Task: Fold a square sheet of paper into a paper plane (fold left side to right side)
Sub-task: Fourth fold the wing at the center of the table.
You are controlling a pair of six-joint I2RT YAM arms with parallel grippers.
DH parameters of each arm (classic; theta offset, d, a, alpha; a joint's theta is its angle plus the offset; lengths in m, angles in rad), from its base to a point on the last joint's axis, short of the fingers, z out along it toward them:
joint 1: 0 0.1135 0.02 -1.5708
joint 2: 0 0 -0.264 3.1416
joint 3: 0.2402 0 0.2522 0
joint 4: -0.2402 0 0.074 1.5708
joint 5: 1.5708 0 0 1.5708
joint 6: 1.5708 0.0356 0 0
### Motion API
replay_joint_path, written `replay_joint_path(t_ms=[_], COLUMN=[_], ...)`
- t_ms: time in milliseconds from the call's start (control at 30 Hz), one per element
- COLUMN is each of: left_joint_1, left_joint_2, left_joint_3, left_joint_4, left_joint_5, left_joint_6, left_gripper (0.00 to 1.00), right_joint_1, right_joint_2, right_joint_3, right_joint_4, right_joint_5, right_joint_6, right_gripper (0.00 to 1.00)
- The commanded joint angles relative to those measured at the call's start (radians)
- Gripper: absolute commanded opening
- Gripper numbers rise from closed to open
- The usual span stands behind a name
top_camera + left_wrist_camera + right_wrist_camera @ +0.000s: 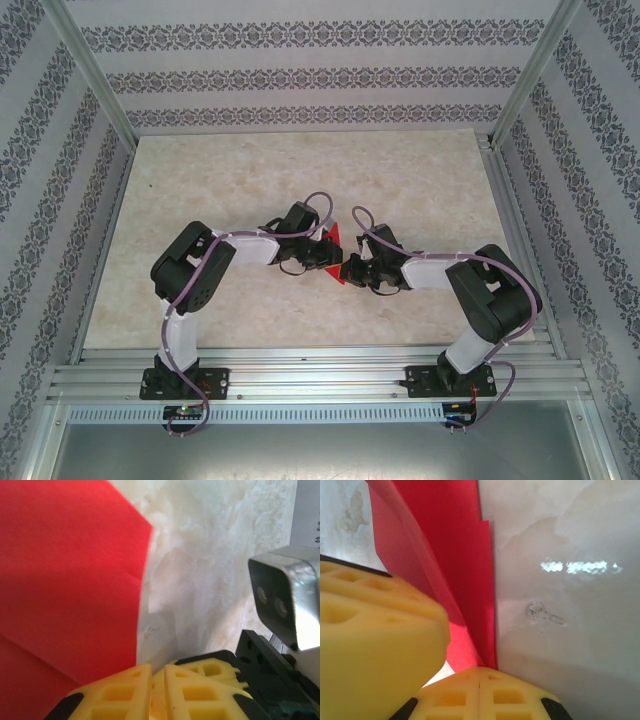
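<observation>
The square sheet of paper [335, 237] is bright red and partly folded, lying mid-table between both arms. In the left wrist view the paper [70, 580] lies left of my left gripper [158, 672], whose yellow jaws stand almost together with a thin slit and no red in it. The right arm's fingers [215, 667] sit just behind. In the right wrist view a flap of the paper [455, 555] rises off the flat layer, and both layers run in under my shut right gripper [479, 672]. A left finger [375, 630] looms beside it. From above, the left gripper [322, 253] and right gripper [352, 268] meet at the sheet.
The marbled tabletop [300, 170] stretches bare towards the far wall. Patterned walls and metal posts [95, 75] enclose it on three sides. An aluminium rail [320, 370] carries the arm bases at the near edge. The right wrist camera housing [285, 600] is close to my left fingers.
</observation>
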State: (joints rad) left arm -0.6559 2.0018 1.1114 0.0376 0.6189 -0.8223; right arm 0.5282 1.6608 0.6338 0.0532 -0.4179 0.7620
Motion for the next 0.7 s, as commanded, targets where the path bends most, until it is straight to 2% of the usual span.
replay_joint_path(t_ms=[0, 133, 367, 667], left_joint_1=[-0.022, -0.023, -0.012, 0.075], left_joint_2=[0.043, 0.052, 0.057, 0.064], left_joint_3=[-0.015, -0.027, 0.006, 0.052], left_joint_4=[0.068, 0.063, -0.052, -0.105], left_joint_5=[-0.004, -0.030, -0.123, -0.169], left_joint_6=[-0.043, -0.048, 0.036, 0.122], left_gripper=[0.16, 0.16, 0.17, 0.22], right_joint_1=[0.007, 0.008, 0.017, 0.039], right_joint_2=[0.084, 0.079, 0.060, 0.073], right_joint_3=[-0.056, -0.054, -0.045, -0.040], right_joint_4=[-0.219, -0.230, -0.286, -0.316], right_joint_5=[0.154, 0.163, 0.206, 0.232], right_joint_6=[-0.013, -0.015, -0.029, -0.030], right_gripper=[0.02, 0.02, 0.02, 0.02])
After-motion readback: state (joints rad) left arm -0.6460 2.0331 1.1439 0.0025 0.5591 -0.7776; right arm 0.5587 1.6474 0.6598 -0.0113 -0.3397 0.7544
